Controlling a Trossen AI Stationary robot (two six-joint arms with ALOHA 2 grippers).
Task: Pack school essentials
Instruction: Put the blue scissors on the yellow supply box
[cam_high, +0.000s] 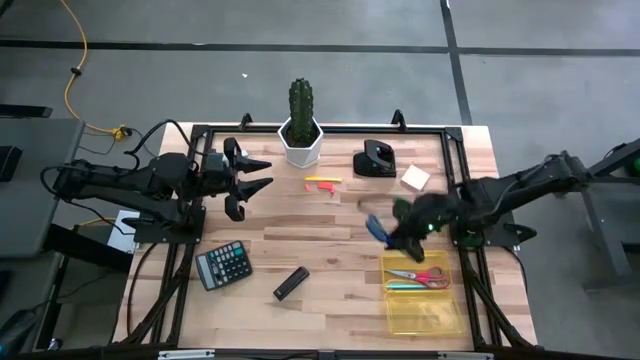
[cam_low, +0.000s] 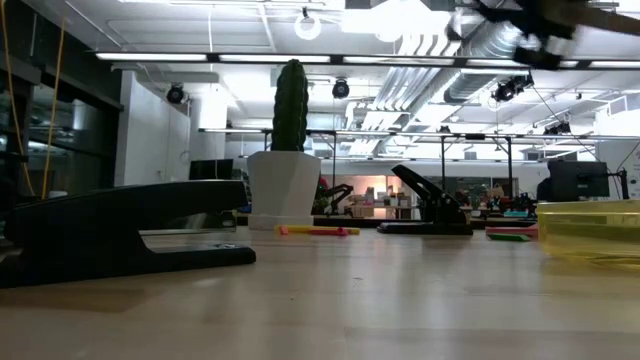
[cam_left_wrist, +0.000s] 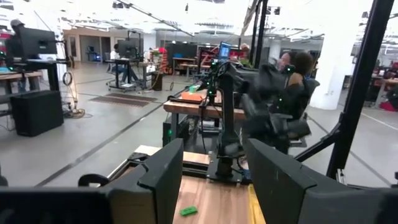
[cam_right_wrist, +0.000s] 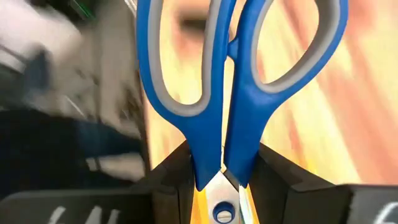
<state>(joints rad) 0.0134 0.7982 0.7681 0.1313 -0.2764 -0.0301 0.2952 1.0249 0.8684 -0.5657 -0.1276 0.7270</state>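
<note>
The blue-handled scissors (cam_right_wrist: 239, 93) are held by the right gripper (cam_high: 405, 235), whose dark fingers (cam_right_wrist: 171, 177) close on them just below the handle loops, near the pivot screw. In the high view we see this gripper above the table (cam_high: 330, 300), just beside the back edge of the yellow tray (cam_high: 425, 310), with the blue handles sticking out toward the table's middle. Inside the tray lie the red-handled scissors (cam_high: 422, 276) and a green pen (cam_high: 410, 287). The sticky-note pad (cam_high: 415, 178) rests near the black hole punch (cam_high: 375, 158), and a yellow pen and small red (cam_high: 322, 182) pieces lie in front of the white cactus pot (cam_high: 300, 140). The calculator (cam_high: 223, 265) and the black stapler (cam_high: 291, 283) are on the left part. The left gripper (cam_high: 255, 175) waits at the left side, its fingers (cam_left_wrist: 165, 177) partly open and holding nothing.
</note>
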